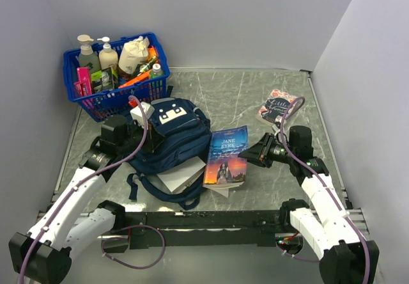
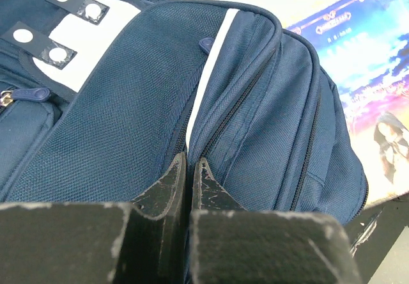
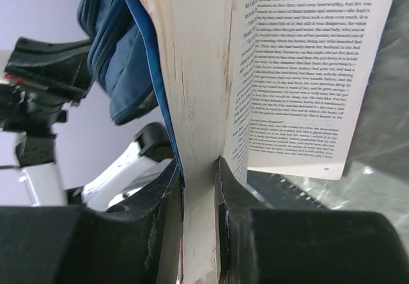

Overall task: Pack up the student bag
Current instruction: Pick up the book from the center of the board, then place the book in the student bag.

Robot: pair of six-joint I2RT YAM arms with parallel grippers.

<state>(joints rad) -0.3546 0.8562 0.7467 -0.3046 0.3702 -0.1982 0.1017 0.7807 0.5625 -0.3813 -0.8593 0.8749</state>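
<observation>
The student bag lay left of centre on the grey marbled worktop, its long axis running roughly twelve to six. A white book poked from its six-o'clock end. The right fingers were clamped on the page block of the Jane Eyre paperback, which touched the bag's three-o'clock side, so the bag lay at their nine o'clock. The left fingers, nearer, were closed tip to tip against a bag seam. Plain walls enclosed the worktop.

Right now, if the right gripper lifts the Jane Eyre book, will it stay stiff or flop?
Probably it stays mostly stiff: the right gripper pinches a thick block of pages of the Jane Eyre book with the cover, and only a few loose pages fan away. It looks a paperback, so likely light and only a bit bendy.
</observation>
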